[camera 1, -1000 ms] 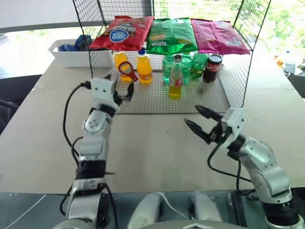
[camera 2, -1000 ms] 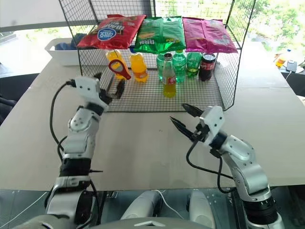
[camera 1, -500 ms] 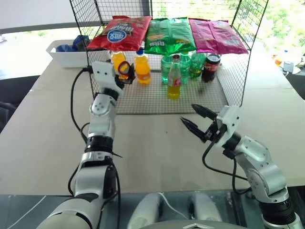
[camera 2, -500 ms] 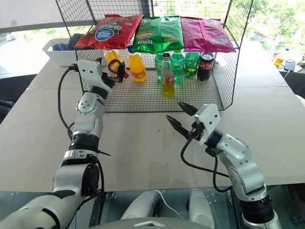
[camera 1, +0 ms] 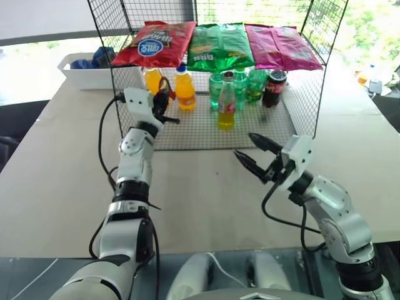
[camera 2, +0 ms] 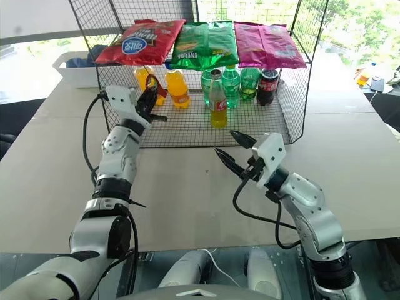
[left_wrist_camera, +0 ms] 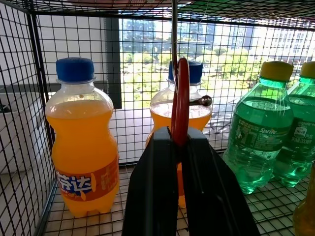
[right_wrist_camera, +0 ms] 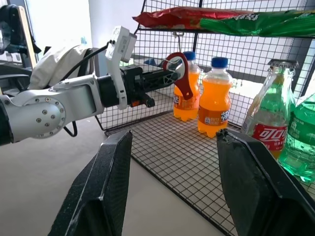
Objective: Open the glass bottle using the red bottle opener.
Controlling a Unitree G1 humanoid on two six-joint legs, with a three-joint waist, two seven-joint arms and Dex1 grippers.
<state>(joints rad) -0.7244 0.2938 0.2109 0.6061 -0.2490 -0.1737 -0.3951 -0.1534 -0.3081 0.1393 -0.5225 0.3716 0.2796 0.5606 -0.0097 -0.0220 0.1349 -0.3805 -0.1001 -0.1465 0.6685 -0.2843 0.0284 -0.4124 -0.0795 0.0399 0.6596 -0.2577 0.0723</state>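
Note:
The red bottle opener hangs from a wire hook under the rack's shelf, in front of the orange bottles. My left gripper is shut on the red bottle opener's ring end; the right wrist view shows the left gripper reaching in from the rack's left side to the opener. The glass bottle, with yellow drink, a red label and a metal cap, stands upright mid-rack, apart from both grippers. My right gripper hovers open over the table in front of the rack, nothing between its fingers.
A black wire rack stands on the table, with three chip bags lying on its top shelf. Two orange plastic bottles, green bottles and a cola bottle stand inside. A white bin sits at the back left.
My left gripper pushed forward into the rack to the hanging opener and shut on it. The right arm stayed about where it was.

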